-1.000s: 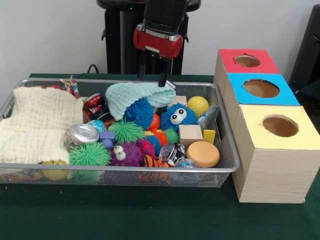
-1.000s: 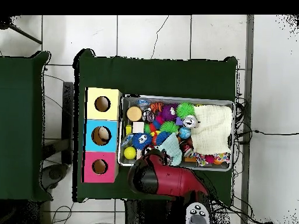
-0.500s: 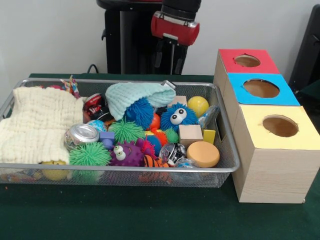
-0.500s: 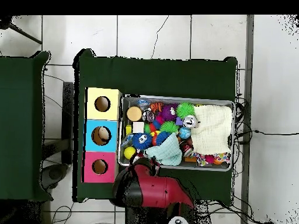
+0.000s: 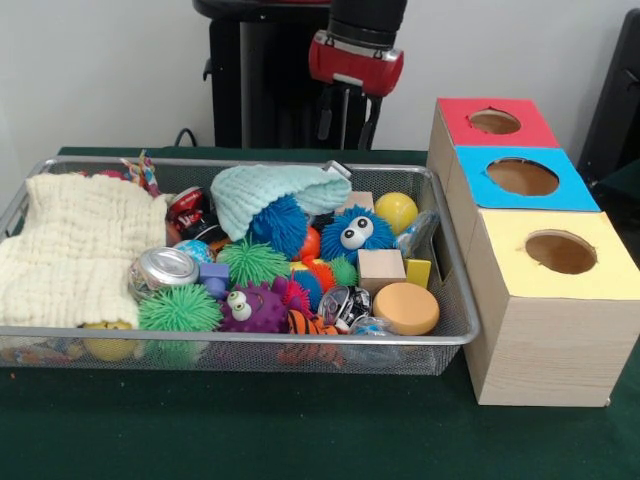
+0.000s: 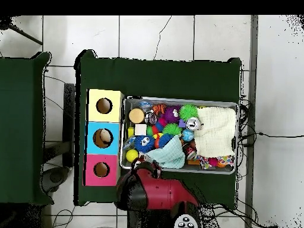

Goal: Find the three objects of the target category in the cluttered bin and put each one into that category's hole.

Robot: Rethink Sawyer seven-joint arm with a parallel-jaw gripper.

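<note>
Rubbery spikes covered several of the things in the wire-mesh bin (image 5: 452,300): a blue spiky ball with googly eyes (image 5: 357,233) sat right of centre, a purple one with eyes (image 5: 250,307) near the front rim, and green spiky balls (image 5: 180,308) to its left. Which category was wanted could not be told; if it was these, they would likely be light, soft and squashy, best pinched across the body rather than by the bristles. A pale green knitted cloth (image 5: 268,190) draped over a plain blue spiky ball (image 5: 280,224), and a cream waffle cloth (image 5: 75,245) covered the left end, so more may have been hidden. Hard pieces sat at the right: a wooden cube (image 5: 380,268), an orange foam disc (image 5: 405,307), a yellow ball (image 5: 396,211); a crushed silver can (image 5: 165,267) lay left of centre.

The gripper (image 5: 347,115) hung above the far rim, empty, its fingers fully open. The red (image 5: 496,121), blue (image 5: 522,177) and yellow (image 5: 560,252) holes stood right of the bin; overhead, something pale seemed to lie in the blue one (image 6: 104,138).
</note>
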